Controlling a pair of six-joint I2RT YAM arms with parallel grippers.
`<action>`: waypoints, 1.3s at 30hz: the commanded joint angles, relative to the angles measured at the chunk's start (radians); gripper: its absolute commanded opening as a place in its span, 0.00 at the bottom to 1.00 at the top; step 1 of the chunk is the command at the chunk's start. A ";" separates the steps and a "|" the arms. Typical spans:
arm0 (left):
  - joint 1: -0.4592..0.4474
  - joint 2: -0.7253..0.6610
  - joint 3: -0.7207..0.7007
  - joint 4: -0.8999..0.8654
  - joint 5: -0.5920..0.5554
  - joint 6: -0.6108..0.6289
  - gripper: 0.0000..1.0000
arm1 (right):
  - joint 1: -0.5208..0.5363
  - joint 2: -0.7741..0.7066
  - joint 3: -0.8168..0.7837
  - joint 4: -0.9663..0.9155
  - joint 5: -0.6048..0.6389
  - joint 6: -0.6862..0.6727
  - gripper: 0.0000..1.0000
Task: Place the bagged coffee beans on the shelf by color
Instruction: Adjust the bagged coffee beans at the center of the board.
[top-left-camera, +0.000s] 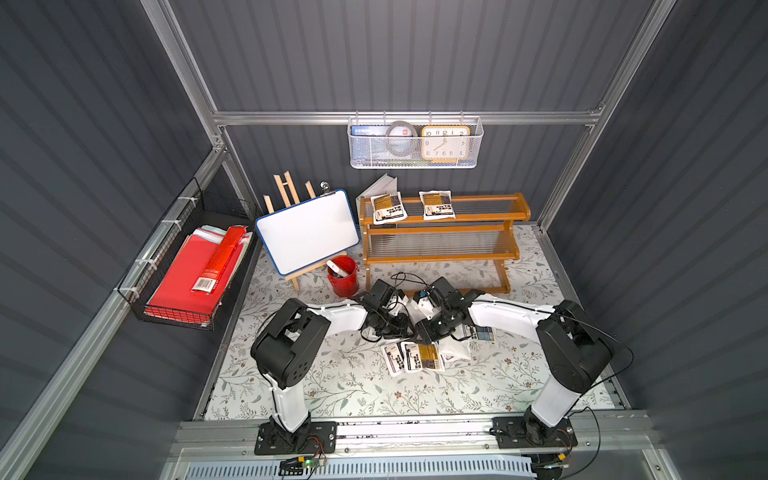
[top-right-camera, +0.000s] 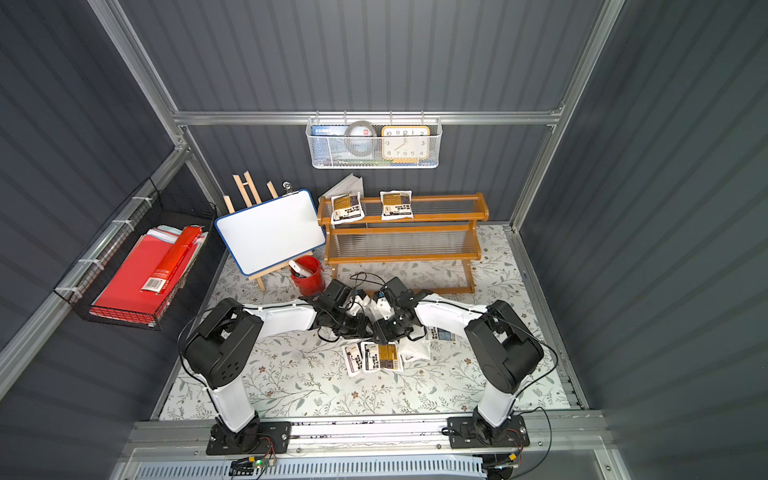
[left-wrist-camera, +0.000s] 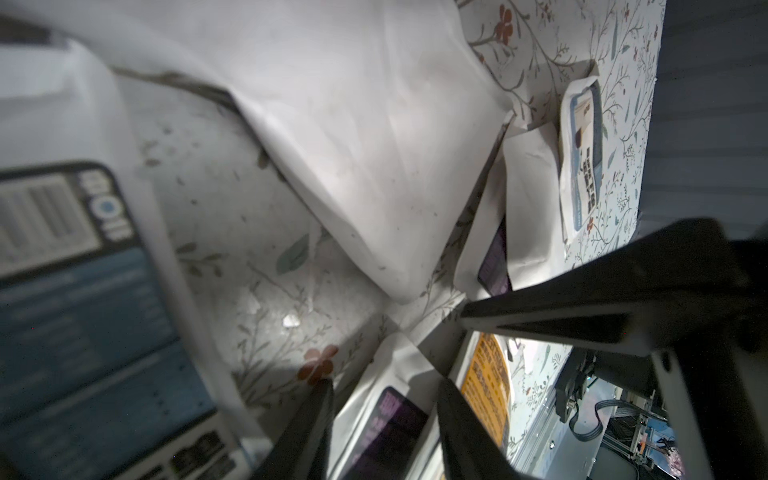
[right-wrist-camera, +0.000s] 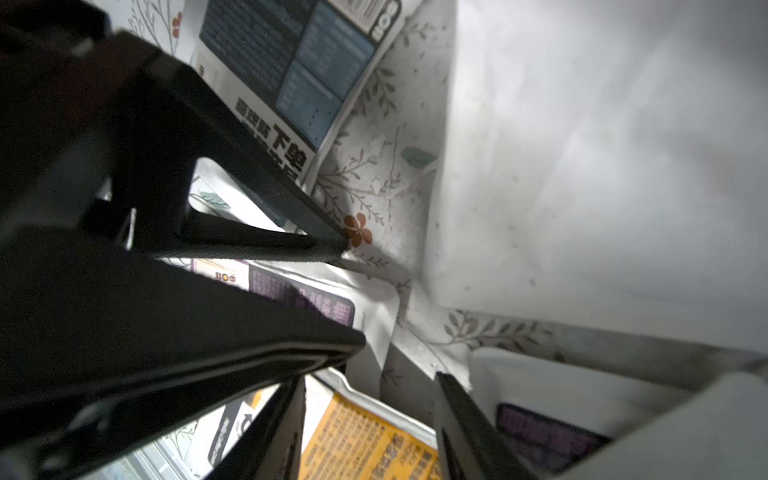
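L gripper (left-wrist-camera: 384, 386), fingers half apart w/ nothing pinched, straddles edge of purple pouch (left-wrist-camera: 392, 428); R gripper (right-wrist-camera: 370, 380), likewise half spread, has amber pouch (right-wrist-camera: 365, 444) btwn tips; I'd close L slowly, catching one bag only.

Readable marks
The clock (top-right-camera: 405, 143) above the shelf (top-right-camera: 449, 217) shows numerals 1 to 12; a blue-label pouch (right-wrist-camera: 291, 83) in front of the shelf reads "下单".
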 joint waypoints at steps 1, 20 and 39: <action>-0.009 0.022 -0.007 -0.049 0.010 0.021 0.43 | -0.004 -0.088 -0.002 0.047 0.046 -0.033 0.54; -0.007 -0.062 0.134 -0.052 -0.491 -0.096 0.45 | 0.040 -0.178 -0.032 -0.250 -0.006 0.116 0.54; 0.003 -0.088 0.165 -0.078 -0.497 -0.124 0.56 | 0.026 -0.008 -0.036 -0.218 -0.105 0.066 0.56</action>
